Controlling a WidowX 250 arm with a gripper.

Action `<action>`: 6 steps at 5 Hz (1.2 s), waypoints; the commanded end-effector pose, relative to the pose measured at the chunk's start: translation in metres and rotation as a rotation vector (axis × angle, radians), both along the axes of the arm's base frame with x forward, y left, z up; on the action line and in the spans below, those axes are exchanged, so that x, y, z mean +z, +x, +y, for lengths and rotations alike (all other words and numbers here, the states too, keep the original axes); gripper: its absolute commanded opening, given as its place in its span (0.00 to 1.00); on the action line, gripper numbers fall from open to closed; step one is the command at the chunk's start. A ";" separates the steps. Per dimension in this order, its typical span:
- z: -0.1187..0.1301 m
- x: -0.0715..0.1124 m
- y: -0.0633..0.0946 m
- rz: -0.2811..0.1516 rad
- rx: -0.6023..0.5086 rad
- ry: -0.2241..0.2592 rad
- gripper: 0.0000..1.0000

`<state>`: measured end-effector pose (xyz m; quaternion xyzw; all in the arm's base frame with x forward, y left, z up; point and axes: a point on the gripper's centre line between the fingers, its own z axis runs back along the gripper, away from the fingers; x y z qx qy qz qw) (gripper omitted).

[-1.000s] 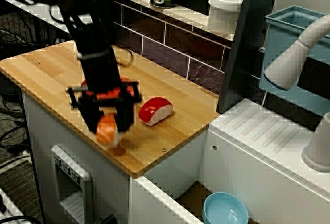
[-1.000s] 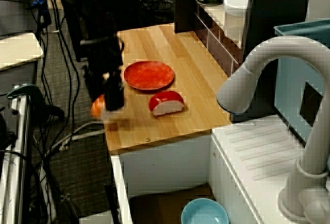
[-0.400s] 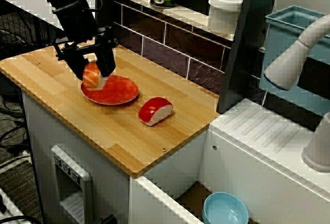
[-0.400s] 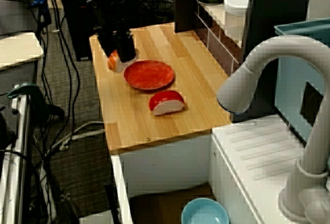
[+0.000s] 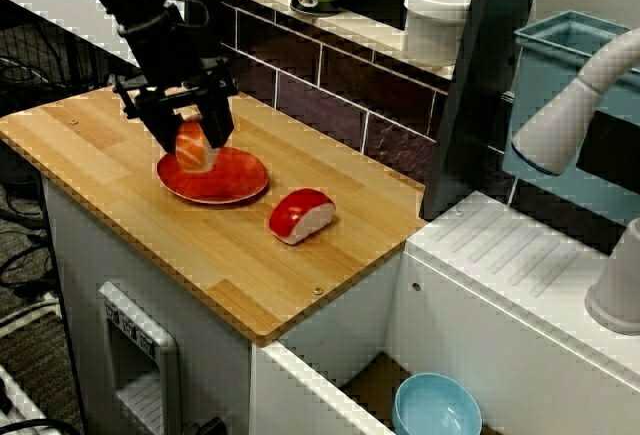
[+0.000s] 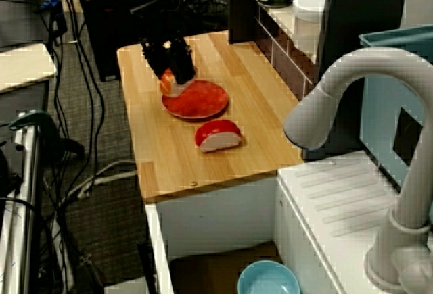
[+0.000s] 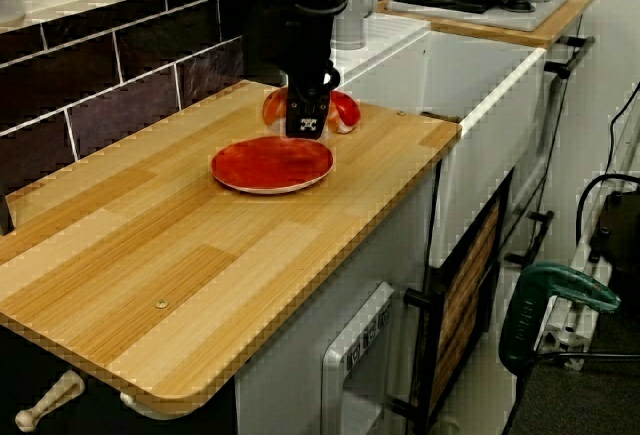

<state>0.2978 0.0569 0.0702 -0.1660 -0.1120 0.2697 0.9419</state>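
Hold the end effector [image 5: 194, 137] clamped on the orange sushi piece [image 5: 192, 152] — over the rim of the red plate [image 5: 238, 179] — centre it, then lower gently and level.

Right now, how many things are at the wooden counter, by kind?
Sushi pieces: 2, the orange sushi held in the hand and the red sushi lying on the counter.
Plates: 1, the red plate.
Total: 3.

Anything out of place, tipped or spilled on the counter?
Nothing spilled or damaged. The end effector holds the orange sushi piece at the edge of the red plate. The red sushi piece lies off it, on the counter. A blue bowl sits low, below counter level.
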 end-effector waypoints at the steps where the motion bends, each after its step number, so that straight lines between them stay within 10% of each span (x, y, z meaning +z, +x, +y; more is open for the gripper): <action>1: 0.003 -0.014 0.003 -0.068 0.045 0.100 0.00; 2: 0.005 -0.020 -0.004 -0.035 0.056 0.092 1.00; 6: 0.023 -0.026 -0.031 0.018 0.070 -0.034 1.00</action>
